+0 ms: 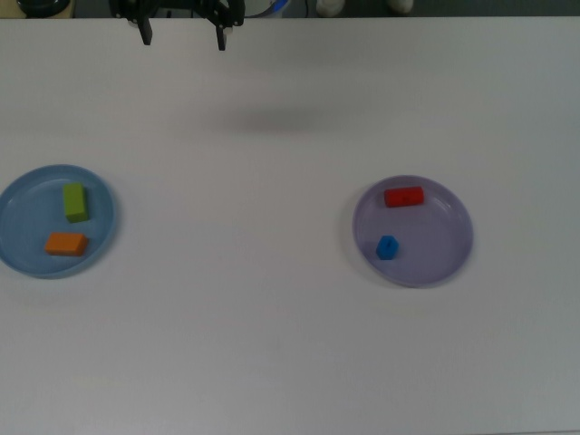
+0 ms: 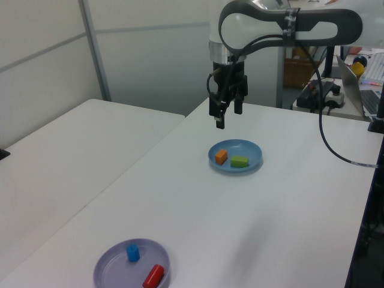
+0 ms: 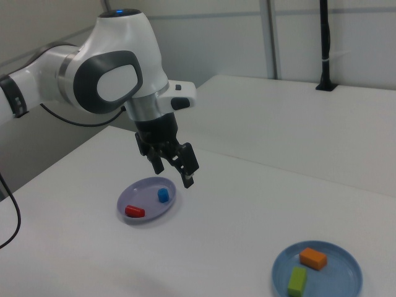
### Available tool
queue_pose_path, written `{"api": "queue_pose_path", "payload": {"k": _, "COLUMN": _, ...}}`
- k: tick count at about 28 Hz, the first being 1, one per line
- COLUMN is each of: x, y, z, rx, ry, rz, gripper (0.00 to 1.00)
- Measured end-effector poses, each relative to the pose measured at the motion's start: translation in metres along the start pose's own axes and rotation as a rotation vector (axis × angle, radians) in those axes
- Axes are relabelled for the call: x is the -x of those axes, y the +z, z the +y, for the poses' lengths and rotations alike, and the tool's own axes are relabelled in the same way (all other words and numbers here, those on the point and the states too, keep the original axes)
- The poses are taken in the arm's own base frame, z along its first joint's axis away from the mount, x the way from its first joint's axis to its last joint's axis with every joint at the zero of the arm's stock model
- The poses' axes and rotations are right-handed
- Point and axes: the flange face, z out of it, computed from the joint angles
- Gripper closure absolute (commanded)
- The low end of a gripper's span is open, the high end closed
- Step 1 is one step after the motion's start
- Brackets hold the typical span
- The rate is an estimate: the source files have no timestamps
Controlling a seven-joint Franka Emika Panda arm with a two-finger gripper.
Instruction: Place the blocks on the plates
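White table (image 1: pixel 290 362), a second white table (image 2: pixel 66 144) beside it, pale panelled walls behind. No readable writing anywhere. Arm (image 3: pixel 105 74) hangs high, gripper (image 1: pixel 181 34) spread and empty. Blue plate (image 1: pixel 18 249) holds green block (image 1: pixel 75 201) and orange block (image 1: pixel 66 243); lavender plate (image 1: pixel 444 249) holds red block (image 1: pixel 403 197) and blue cube (image 1: pixel 387 246).

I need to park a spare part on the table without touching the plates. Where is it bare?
The widest bare stretch lies between the light blue plate and the lavender plate, and the table edge nearest the top view's bottom is bare too. Both plates are taken: green block and orange block on one, red block and blue cube on the other.
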Motion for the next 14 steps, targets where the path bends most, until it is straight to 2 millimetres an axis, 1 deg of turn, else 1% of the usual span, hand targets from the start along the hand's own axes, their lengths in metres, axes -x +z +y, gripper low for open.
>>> {"api": "queue_pose_path", "payload": {"k": 14, "x": -0.0005, "y": -0.0063, "z": -0.0058, "rx": 0.0, "ry": -0.01, "rz": 0.013, "gripper": 0.0}}
